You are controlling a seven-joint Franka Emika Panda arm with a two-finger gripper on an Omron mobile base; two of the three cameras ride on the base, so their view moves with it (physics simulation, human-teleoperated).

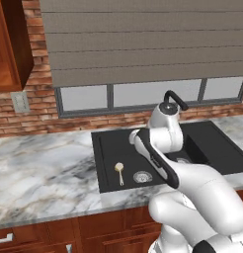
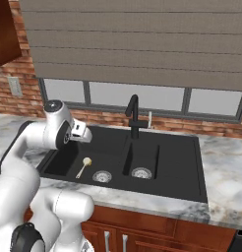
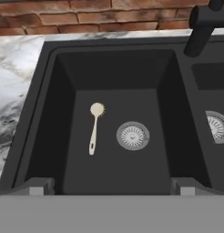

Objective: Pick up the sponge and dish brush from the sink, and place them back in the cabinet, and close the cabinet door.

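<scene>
Now my gripper point(image 3: 112, 185) hovers with jaws apart above the cream round-headed dish brush point(image 3: 94, 128), lined up for grasping it.

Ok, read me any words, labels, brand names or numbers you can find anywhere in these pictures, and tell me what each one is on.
None: no readable text in any view.
Sink, faucet and dish brush: no marks or brand.
Gripper, open above the left basin: no lettering visible.
Wall outlet: plain plate, no writing that can be made out.
Cabinet, brick wall and window blind: no signs or labels.
</scene>
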